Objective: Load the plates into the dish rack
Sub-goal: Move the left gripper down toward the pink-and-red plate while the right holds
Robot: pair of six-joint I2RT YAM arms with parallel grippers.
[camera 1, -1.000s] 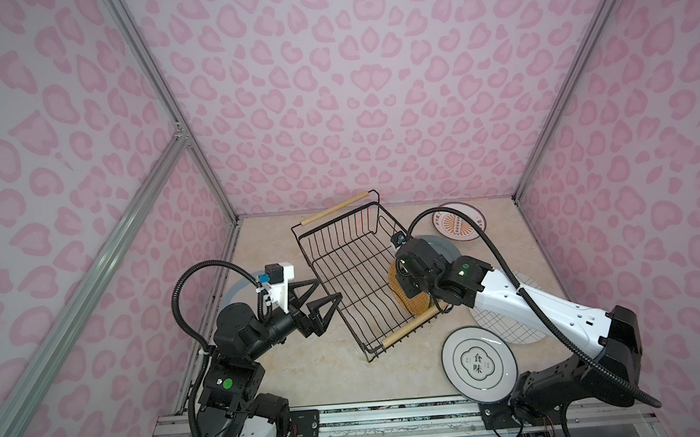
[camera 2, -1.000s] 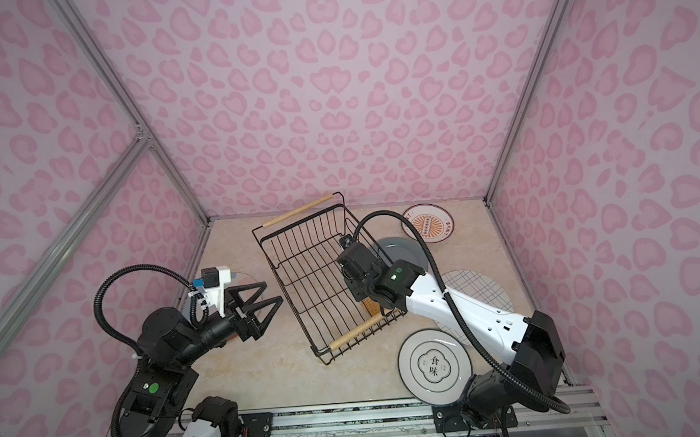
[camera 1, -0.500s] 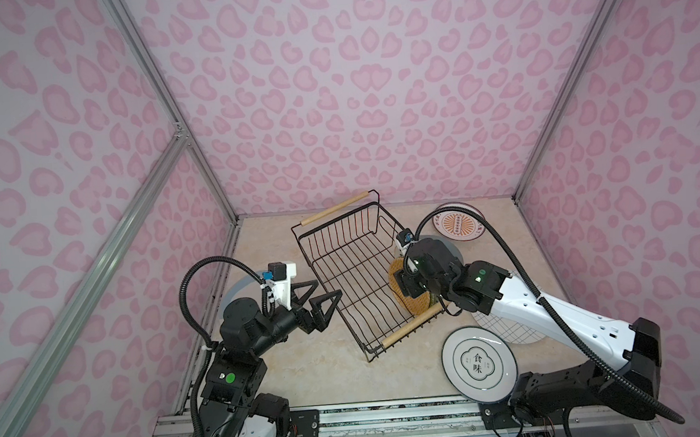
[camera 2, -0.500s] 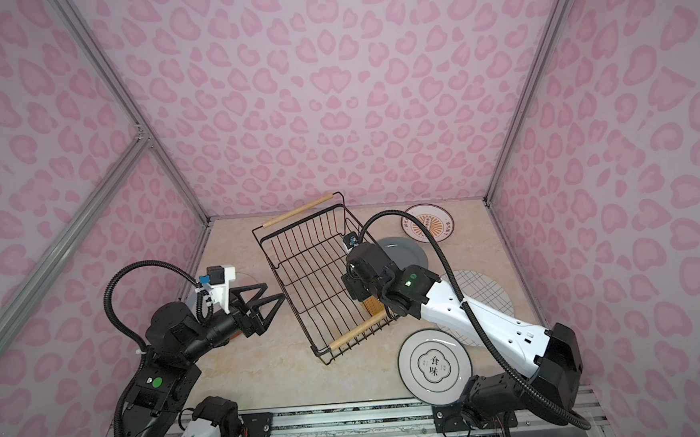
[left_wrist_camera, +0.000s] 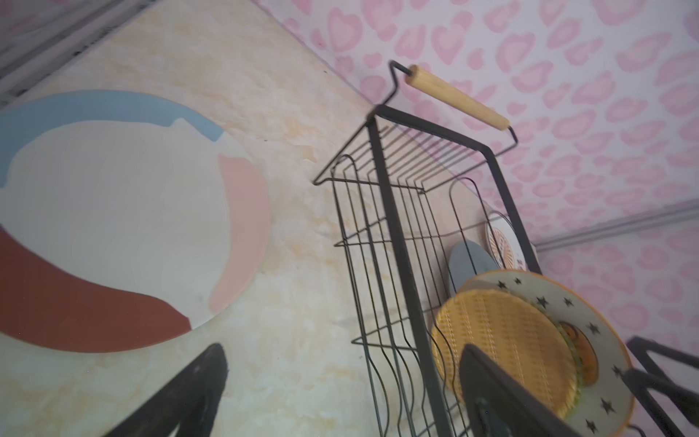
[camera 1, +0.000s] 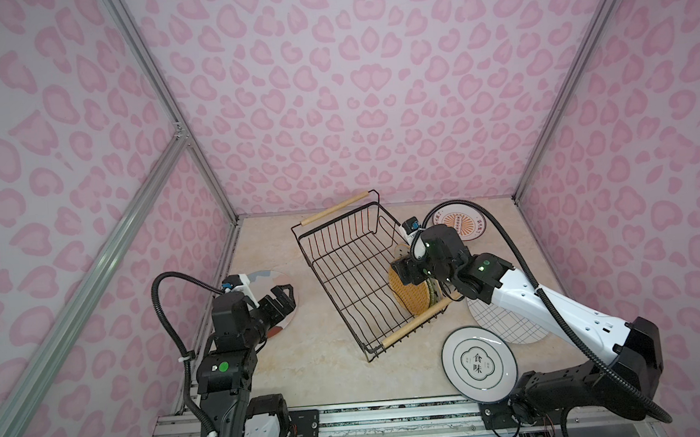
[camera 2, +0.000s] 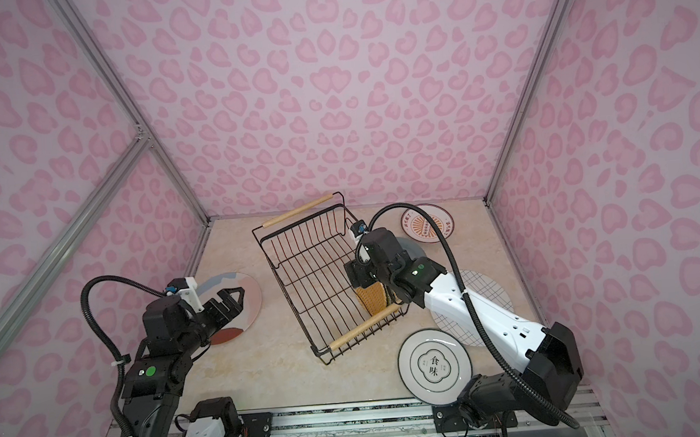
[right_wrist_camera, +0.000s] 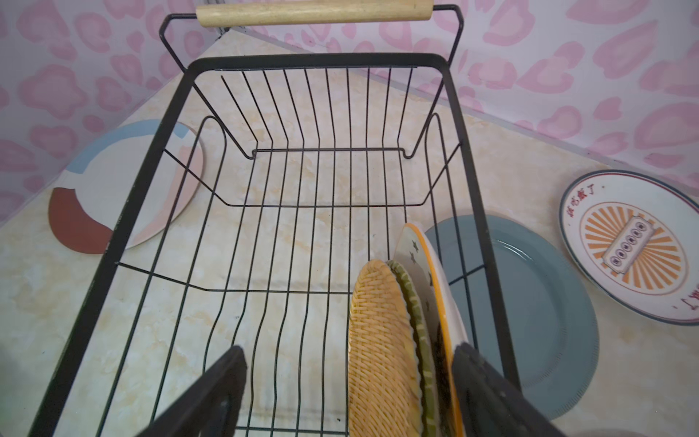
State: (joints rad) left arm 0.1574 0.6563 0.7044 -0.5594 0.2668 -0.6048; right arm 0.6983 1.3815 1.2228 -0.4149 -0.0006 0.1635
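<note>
In both top views, the dish rack is seen in the middle of the table, set at a slant. A yellow woven plate is stood on its edge at the near right end of the rack, and the right gripper is held just above it. The left gripper is held over a plate with colour patches, apart from the rack. A grid plate, a plate with characters, a sunburst plate and a grey-blue plate are laid flat on the table, right of the rack. In the left wrist view, the left fingers are seen wide apart, and nothing is held. In the right wrist view, the right fingers are seen wide apart. The yellow woven plate and a star plate are stood between them in the rack, and the yellow woven plate is apart from the finger beside it.
</note>
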